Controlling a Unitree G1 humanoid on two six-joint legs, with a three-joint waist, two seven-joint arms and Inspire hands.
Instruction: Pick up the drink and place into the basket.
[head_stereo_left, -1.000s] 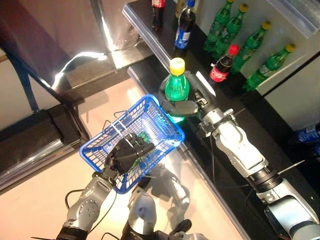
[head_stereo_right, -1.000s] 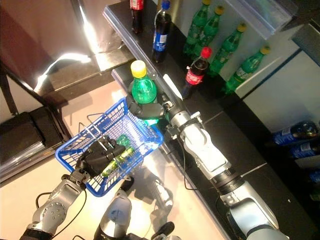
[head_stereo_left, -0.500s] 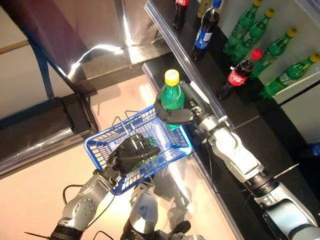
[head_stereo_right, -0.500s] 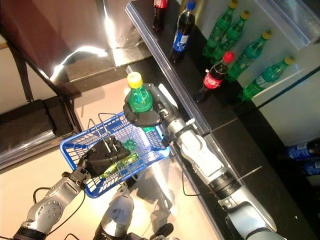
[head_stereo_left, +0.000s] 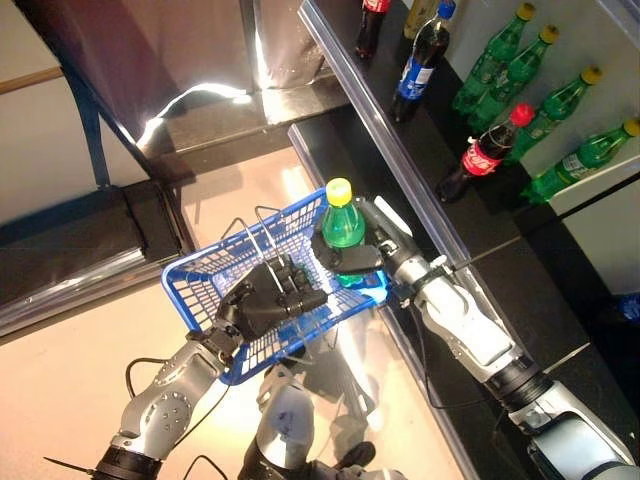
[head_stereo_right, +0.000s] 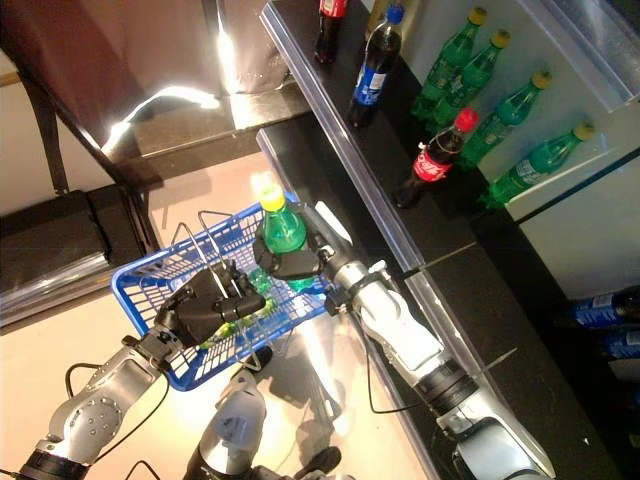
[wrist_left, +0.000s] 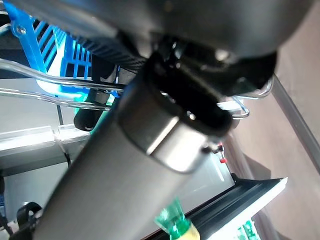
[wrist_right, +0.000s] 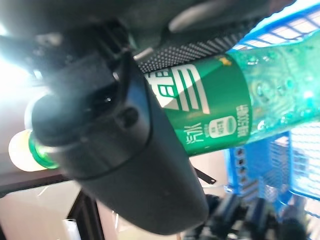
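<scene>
While the right hand (head_stereo_left: 352, 258) has its fingers and thumb curled round the middle of the green plastic drink bottle with a yellow cap (head_stereo_left: 342, 221), the bottle stands upright with its lower part inside the blue plastic lattice basket with wire handles (head_stereo_left: 205, 280), at the end nearest the dark shelving. Whether its base rests on the basket floor cannot be told. The left hand (head_stereo_left: 272, 298) is closed round the basket's wire handles and carries it above the pale floor; the left wrist view shows the wire loops running past that hand. A second green bottle (head_stereo_right: 240, 303) appears to lie in the basket, partly hidden behind the left hand.

Handling assessment: the bottle looks full, with liquid and bubbles visible in the right wrist view (wrist_right: 235, 105), so it is judged moderately heavy. Its wall is stiff enough to grip but smooth and rounded, so a slack hold could slip. The labelled mid-body, where the hand now sits, is the soundest place to hold; the cap and neck offer less purchase.

On the black shelves (head_stereo_left: 560, 250) behind stand several green bottles (head_stereo_left: 508, 78) and dark cola bottles with red and blue labels (head_stereo_left: 485, 152), untouched.
</scene>
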